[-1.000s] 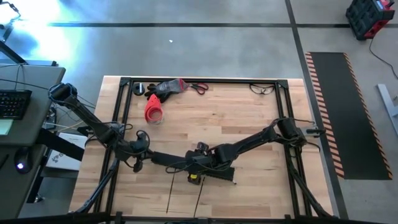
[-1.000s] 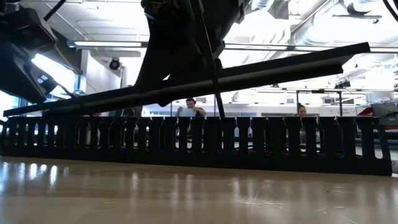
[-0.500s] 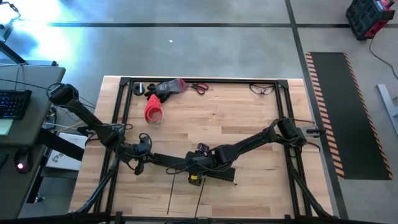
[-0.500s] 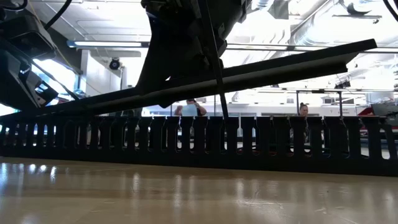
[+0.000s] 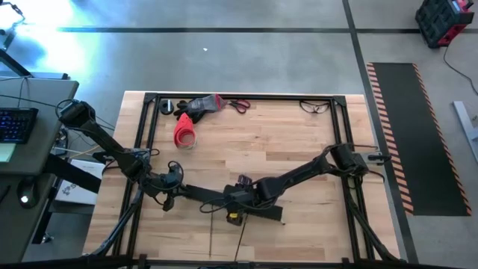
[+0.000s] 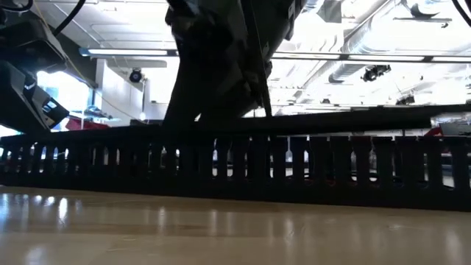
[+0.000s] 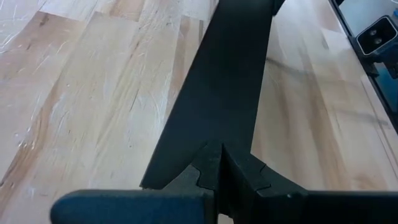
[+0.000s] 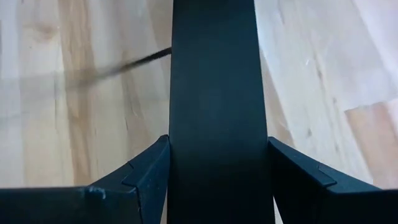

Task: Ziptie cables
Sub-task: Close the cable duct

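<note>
A flat black strip (image 5: 203, 193) lies level along the top of the long comb-toothed channel (image 6: 235, 165) in the near middle of the table. My left gripper (image 5: 170, 188) is shut over the strip's left end. My right gripper (image 5: 237, 200) straddles the strip near its middle and is shut on it. I cannot make out the cables. Two thin dark strands (image 5: 211, 237) lie on the wood near the front edge, and one thin dark strand (image 8: 134, 61) shows beside the strip. My left gripper lays its shut fingertips (image 7: 219, 163) on top of the strip near its left end (image 7: 186, 155), slanting down along the strip. Whether they press on it I cannot tell. My right gripper pinches the strip's two long edges (image 8: 175, 155) between its fingers (image 8: 152, 165), which come slanting down from above and lie across it. The strip rests level on the channel's teeth (image 6: 331, 121).
At the far left lie a red tool (image 5: 184, 131), scissors (image 5: 239, 105) and other small items. Glasses (image 5: 315, 107) lie at the far right. A black frame rail (image 5: 246, 96) rims the table. A small yellow-and-black part (image 5: 234, 217) sits on the right gripper.
The strip, tilted a second ago with its right end high above the channel, has come down and now lies level along the channel's top. My right gripper has sunk with it, keeping its hold. My left gripper has stayed shut at the strip's left end.
</note>
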